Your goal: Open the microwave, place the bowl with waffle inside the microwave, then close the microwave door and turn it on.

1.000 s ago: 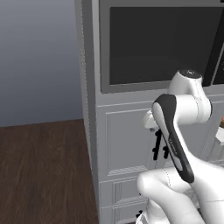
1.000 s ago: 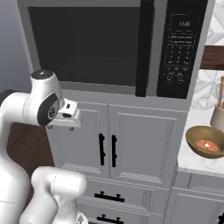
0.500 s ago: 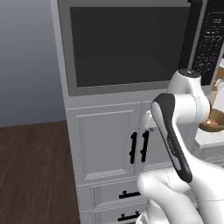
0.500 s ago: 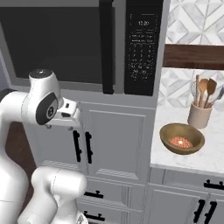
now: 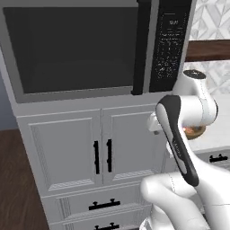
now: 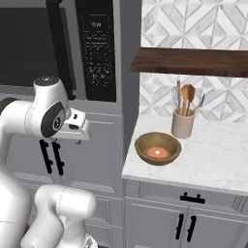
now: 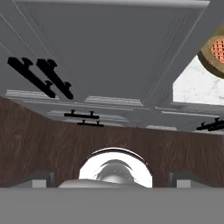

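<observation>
white counter: bowl holds waffle; crock holds spoons; gripper spread wide, empty.

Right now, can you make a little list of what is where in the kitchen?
microwave: door shut, black handle upright beside the keypad
bowl: on the white counter, right of the microwave
waffle: inside the bowl
crock: behind the bowl, holding wooden spoons
shelf: dark wood, above the crock
gripper: open, holding nothing
cabinets: below the microwave, doors shut
</observation>
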